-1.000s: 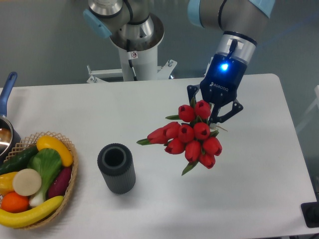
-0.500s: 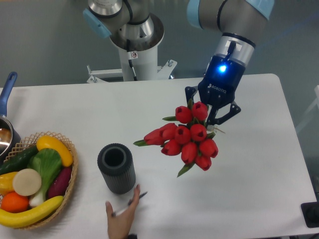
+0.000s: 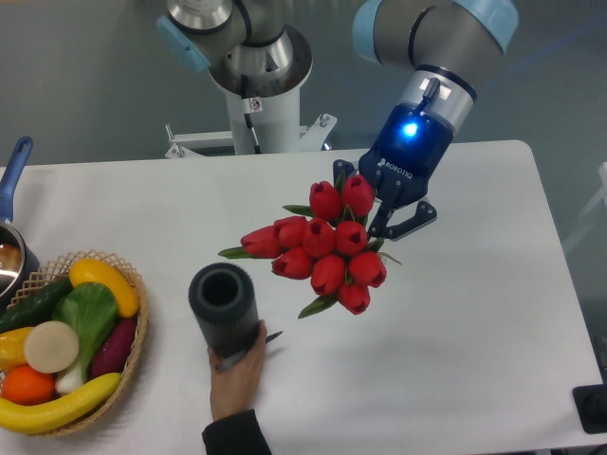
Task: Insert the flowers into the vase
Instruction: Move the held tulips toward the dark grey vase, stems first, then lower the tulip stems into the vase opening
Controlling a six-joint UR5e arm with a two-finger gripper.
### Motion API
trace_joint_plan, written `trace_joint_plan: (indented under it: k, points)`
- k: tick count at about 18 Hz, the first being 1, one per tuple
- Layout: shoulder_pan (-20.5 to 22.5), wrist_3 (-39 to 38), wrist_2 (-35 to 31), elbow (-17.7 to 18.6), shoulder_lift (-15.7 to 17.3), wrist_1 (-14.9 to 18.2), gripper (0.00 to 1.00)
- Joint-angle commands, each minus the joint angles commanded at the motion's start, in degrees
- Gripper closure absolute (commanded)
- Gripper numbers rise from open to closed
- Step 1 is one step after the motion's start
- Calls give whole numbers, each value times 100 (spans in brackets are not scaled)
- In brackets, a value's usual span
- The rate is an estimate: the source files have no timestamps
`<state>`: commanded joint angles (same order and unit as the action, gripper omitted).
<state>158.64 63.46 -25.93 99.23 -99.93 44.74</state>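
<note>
my gripper (image 3: pixel 377 207) is closed narrow around the stem end of the flowers (image 3: pixel 318 250), the dark fingers pinching the bunch from both sides, and i hold it lifted above the worktop (image 3: pixel 474 322), toward the middle and nearer the far edge than the near one. the red tulip heads point down and toward the left edge, with green leaves sticking out at the left tip and underneath. a person's hand (image 3: pixel 237 365) reaches in from the near edge and grips the vase (image 3: pixel 224 307) around its lower part, with a thin pen-like thing (image 3: pixel 266 338) held in the same hand. the vase stands between the bunch and the wicker basket (image 3: pixel 133 355), apart from the flowers, its round mouth open. it is dark grey with ribbed sides. the basket sits at the near left corner, full of fruit and vegetables (image 3: pixel 59 341). a pot (image 3: pixel 11 248) with a blue handle shows at the left edge. the second arm's base (image 3: pixel 258 71) stands beyond the far edge.
</note>
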Motion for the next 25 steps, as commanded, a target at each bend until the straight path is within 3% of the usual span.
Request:
trace_joint_plan:
  k: [12, 19, 25]
  points:
    - [-431, -17, 1379, 255, 53, 0, 79]
    - [-747, 17, 1881, 448, 114, 0, 79]
    - [-993, 26, 1899, 475, 62, 0, 79]
